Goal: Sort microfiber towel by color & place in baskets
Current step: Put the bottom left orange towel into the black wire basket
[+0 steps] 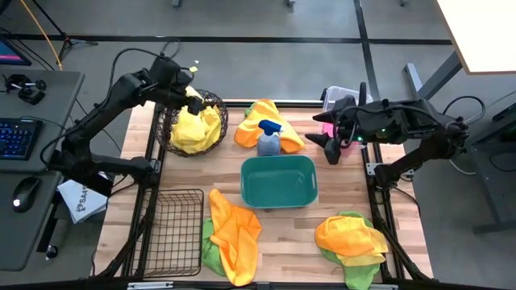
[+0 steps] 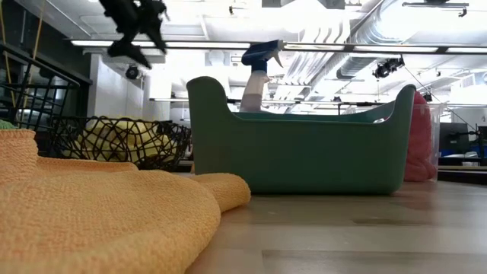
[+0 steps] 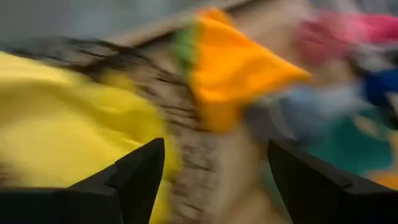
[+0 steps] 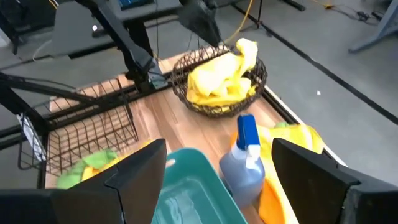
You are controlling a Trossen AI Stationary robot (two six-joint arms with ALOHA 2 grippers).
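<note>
While our left end effector [image 1: 192, 80] hangs spread over the round basket [image 1: 216, 105] of yellow towels [image 1: 193, 129], we risk snagging one and dragging it out; our right end effector [image 1: 332, 151], also spread, waits near the bottle [image 1: 268, 138].

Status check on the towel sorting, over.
Left gripper open over round wire basket, yellow towels inside. Right gripper open, empty, near clear bin. Spray bottle sits behind empty teal tub.

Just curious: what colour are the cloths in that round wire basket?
Bright yellow cloths fill the round wire basket; clearest in the high view.
</note>
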